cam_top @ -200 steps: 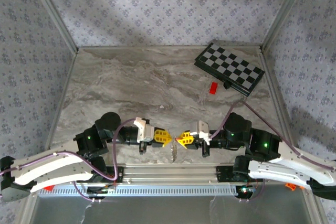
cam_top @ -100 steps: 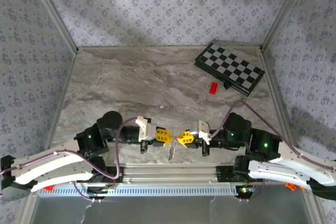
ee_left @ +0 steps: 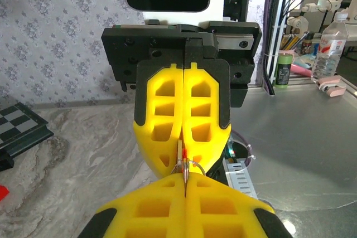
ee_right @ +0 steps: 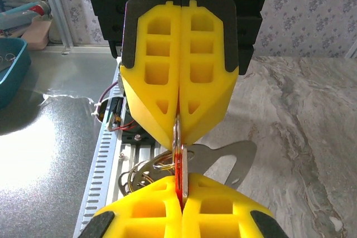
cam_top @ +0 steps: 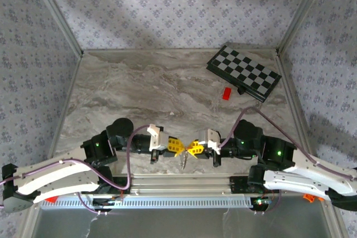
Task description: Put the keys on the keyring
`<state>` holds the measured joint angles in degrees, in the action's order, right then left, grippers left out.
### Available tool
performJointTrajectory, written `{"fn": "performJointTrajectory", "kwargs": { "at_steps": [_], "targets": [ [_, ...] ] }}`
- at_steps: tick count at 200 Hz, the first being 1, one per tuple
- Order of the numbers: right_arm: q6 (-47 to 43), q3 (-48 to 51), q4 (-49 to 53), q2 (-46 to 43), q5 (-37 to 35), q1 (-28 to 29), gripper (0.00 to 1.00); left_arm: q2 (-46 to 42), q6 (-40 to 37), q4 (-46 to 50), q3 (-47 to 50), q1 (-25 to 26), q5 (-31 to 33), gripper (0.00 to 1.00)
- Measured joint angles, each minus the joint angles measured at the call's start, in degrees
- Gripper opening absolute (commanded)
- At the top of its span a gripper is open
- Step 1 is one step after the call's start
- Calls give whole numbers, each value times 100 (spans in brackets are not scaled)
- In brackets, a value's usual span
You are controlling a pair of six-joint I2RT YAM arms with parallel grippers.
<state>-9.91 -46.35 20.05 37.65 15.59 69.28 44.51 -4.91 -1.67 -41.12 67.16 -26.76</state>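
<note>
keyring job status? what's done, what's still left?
Done: keyring and a silver key are up off the table. In hand: left gripper and right gripper, both shut, pinch the keyring tip to tip; threading can't be confirmed. Left: red item by the chessboard sits untouched.

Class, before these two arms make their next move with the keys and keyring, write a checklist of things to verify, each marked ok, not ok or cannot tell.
1. Left gripper shut: ok.
2. Right gripper shut: ok.
3. Grippers meeting tip to tip: ok.
4. Key hanging at the tips: ok.
5. Key threaded onto keyring: cannot tell.
6. Chessboard well apart from both grippers: ok.
</note>
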Motion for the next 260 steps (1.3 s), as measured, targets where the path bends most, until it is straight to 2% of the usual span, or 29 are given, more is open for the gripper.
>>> {"fn": "performJointTrajectory", "kwargs": {
  "at_steps": [143, 260],
  "targets": [
    [-26, -9, -9, -103, -136, 63, 0, 39, -20, 640, -260, 9, -33, 0],
    [-136, -160, 186, 50, -153, 81, 0, 164, -46, 791, -308, 9, -101, 0]
  ]
}}
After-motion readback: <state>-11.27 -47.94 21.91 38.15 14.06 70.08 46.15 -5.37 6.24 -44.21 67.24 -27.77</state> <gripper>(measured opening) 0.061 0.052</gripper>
